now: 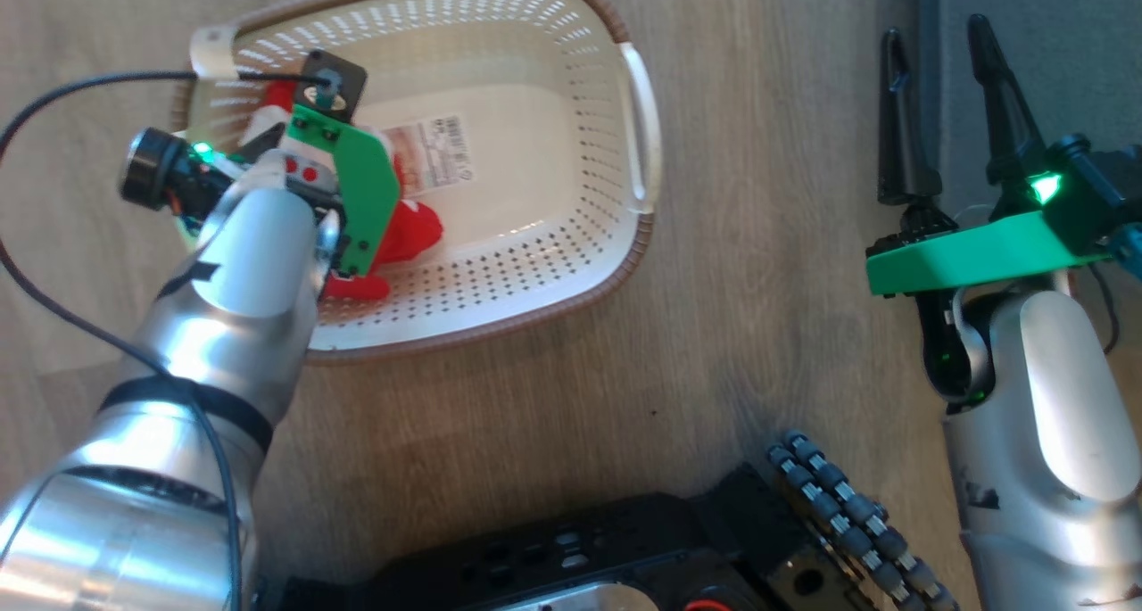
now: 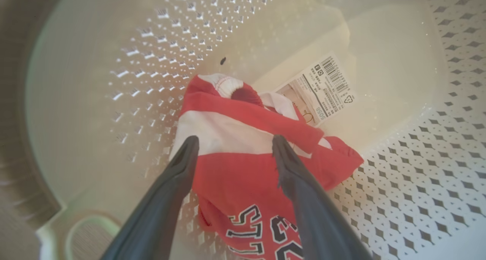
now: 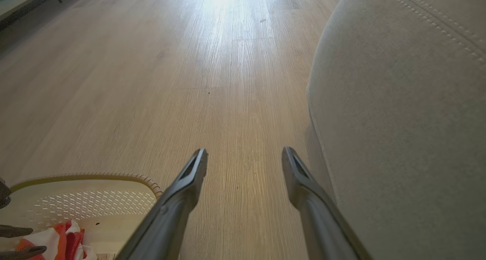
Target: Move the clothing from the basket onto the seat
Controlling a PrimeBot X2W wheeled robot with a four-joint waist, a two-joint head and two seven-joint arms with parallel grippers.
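The left arm bends down into the basket (image 1: 464,13). There the left end effector (image 2: 235,144) stands wide open and empty, its fingers over the red clothing (image 2: 235,180) crumpled on the basket's bottom. The right arm reaches forward over the floor (image 3: 190,81), the right end effector (image 1: 935,31) spread wide, holding nothing, just beside the seat (image 3: 398,119).
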